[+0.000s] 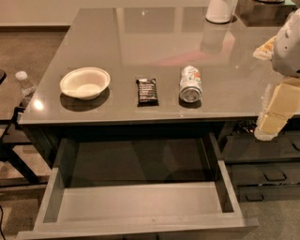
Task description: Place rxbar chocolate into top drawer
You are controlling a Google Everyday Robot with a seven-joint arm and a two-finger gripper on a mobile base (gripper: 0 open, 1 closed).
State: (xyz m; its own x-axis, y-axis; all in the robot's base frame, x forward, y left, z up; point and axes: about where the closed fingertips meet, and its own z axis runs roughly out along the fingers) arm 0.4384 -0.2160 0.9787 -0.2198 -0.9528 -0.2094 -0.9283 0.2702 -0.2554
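The rxbar chocolate is a small black-wrapped bar lying flat on the grey countertop near its front edge, between a white bowl and a drinks can. The top drawer is pulled open below the counter, with a flat pale-grey bottom and nothing in it. My gripper is at the right edge of the view, pale and blocky, hanging over the counter's right front corner, well right of the bar and apart from it.
A white bowl sits left of the bar. A silver-green can lies on its side right of it. A white container stands at the counter's back. Dark drawers are at the right. A plastic bottle is at the left.
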